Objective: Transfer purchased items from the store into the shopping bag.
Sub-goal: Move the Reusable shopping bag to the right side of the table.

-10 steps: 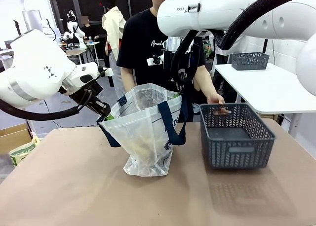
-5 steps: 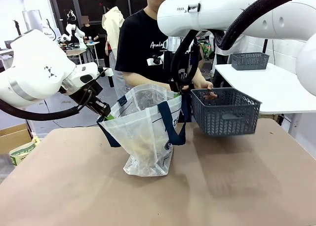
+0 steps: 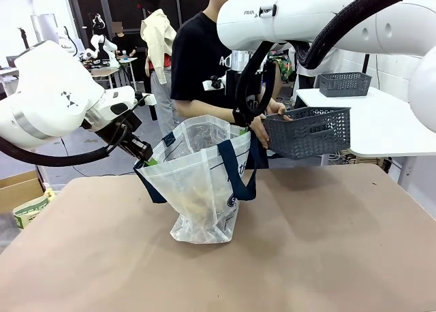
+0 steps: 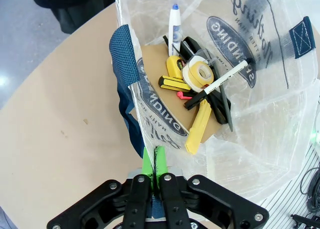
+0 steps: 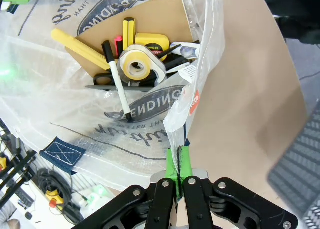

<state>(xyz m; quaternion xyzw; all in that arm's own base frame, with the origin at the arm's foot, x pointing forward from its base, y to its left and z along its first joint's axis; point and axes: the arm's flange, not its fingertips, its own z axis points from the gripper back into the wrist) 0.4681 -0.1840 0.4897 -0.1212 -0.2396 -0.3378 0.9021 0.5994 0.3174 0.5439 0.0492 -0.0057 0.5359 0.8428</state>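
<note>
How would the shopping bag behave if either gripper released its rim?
Probably floppy: the shopping bag is thin, crinkled film, its mouth held open by the left gripper and right gripper pinching its rim. Likely bottom-weighted by the items pooled inside, so it may slump rather than tip.

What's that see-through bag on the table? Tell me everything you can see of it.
The shopping bag is translucent white plastic with navy strap handles and a navy oval logo. It stands upright on the brown table, mouth open: the left arm's fingers pinch its rim on one side, the right arm's fingers the other. Inside lie a tape roll, markers, yellow tools and cardboard.
</note>
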